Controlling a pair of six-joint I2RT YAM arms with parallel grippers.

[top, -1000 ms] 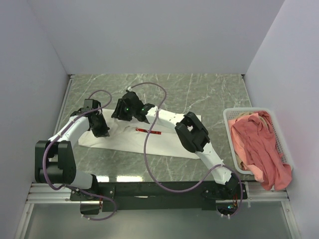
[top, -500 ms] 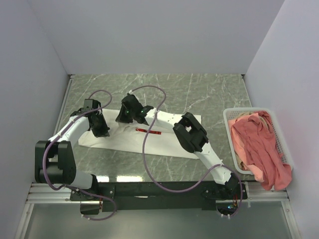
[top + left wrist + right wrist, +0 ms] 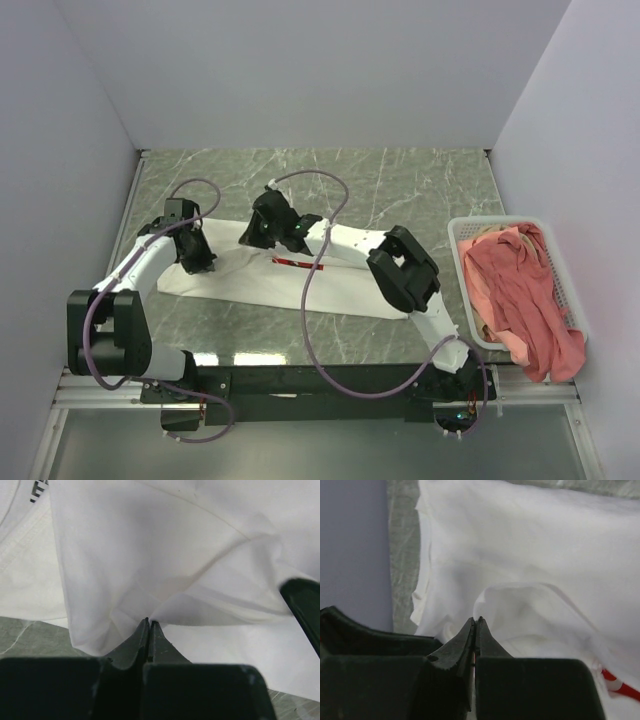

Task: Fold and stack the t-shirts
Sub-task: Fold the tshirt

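Where the green marbled table (image 3: 400, 180) meets pale walls (image 3: 300, 70), a white t-shirt (image 3: 250, 285) lies rumpled. Left jaws pinch its cloth; right jaws are closed at a fold.

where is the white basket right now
In the top view, the basket sits at the table's right edge, right of the white t-shirt, holding salmon-pink shirts.

**Work Surface, Enclosure and Container**

We identify a flat green marble-patterned tabletop (image 3: 400, 180) with pale veins. Plain pale lavender enclosure walls (image 3: 320, 70) border it on the far, left and right sides. A white plastic slatted rectangular basket (image 3: 461, 270) stands at the tabletop's right edge, just beside the right wall. A silver aluminium rail frame (image 3: 100, 385) runs along the near edge.
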